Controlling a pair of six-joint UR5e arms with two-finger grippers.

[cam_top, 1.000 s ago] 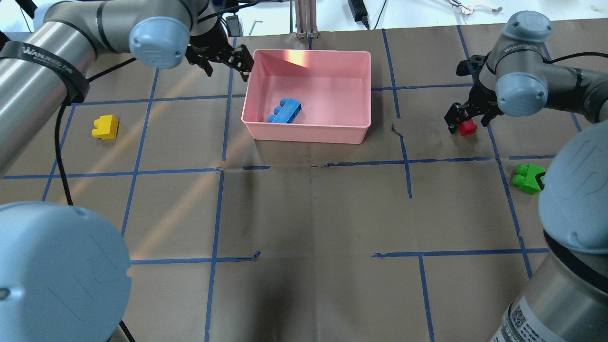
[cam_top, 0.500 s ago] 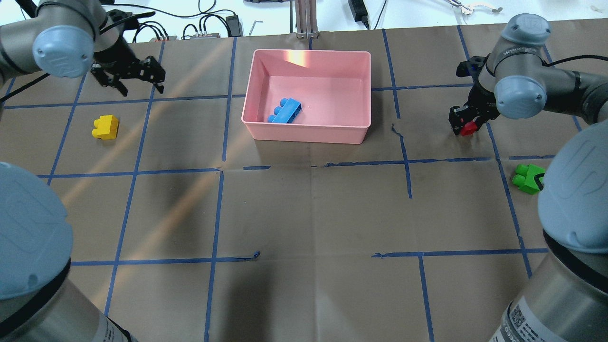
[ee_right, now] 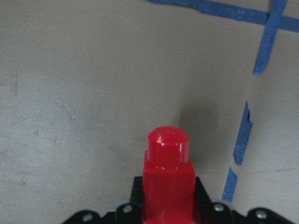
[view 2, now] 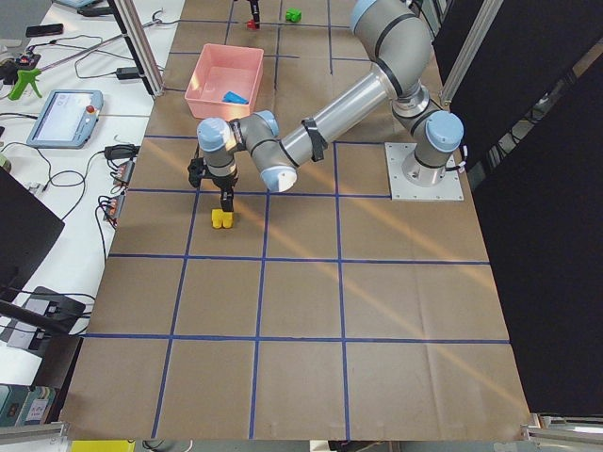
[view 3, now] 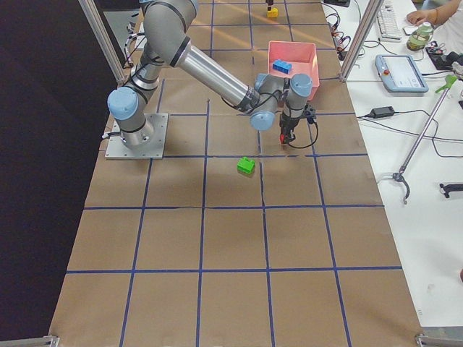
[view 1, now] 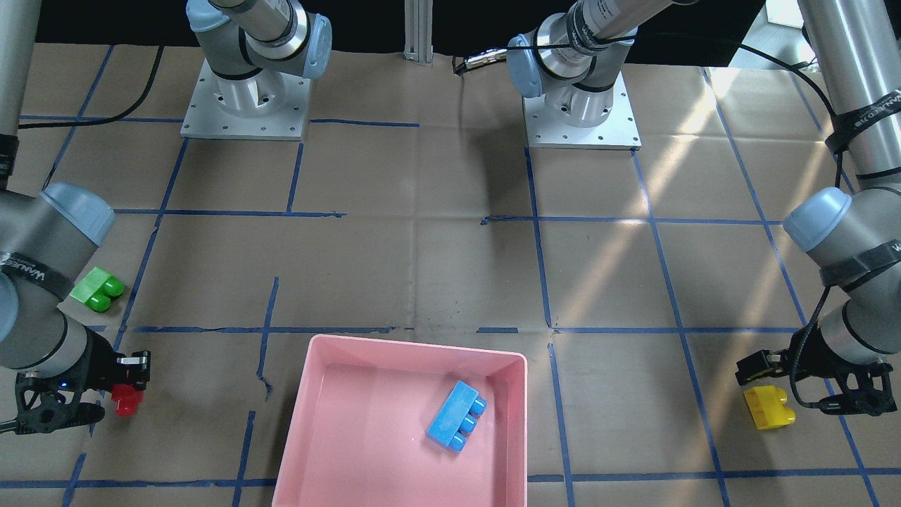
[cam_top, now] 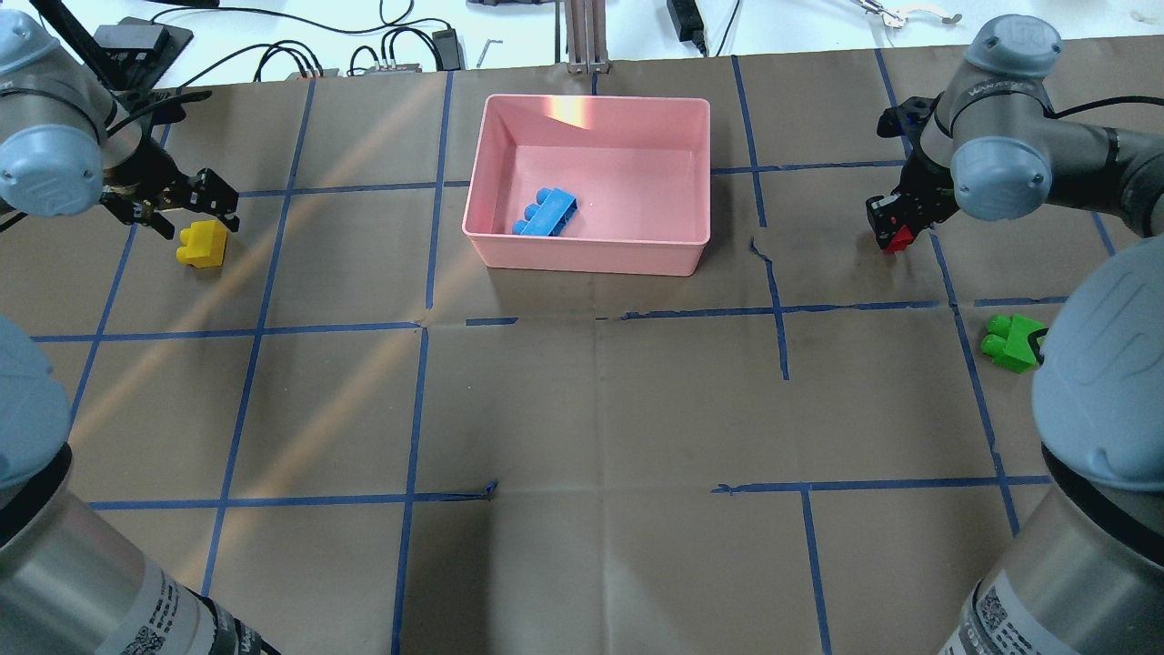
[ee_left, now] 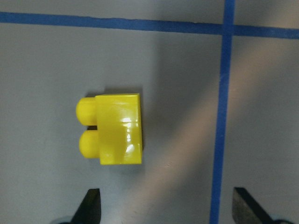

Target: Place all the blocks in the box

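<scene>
The pink box stands at the far middle and holds the blue block, which also shows in the front view. My left gripper is open and hovers just beside the yellow block. In the left wrist view the yellow block lies on its side ahead of the open fingertips. My right gripper is shut on the red block, studs pointing outward in the right wrist view, close above the paper. The green block lies near my right arm's base.
Brown paper with blue tape grid lines covers the table. Cables and a metal post sit beyond the far edge. The box's rim also shows in the front view. The green block shows in the front view.
My left gripper has swung left from the box's left wall to the yellow block, still open. My right gripper has shut on the red block and shifted it slightly away.
</scene>
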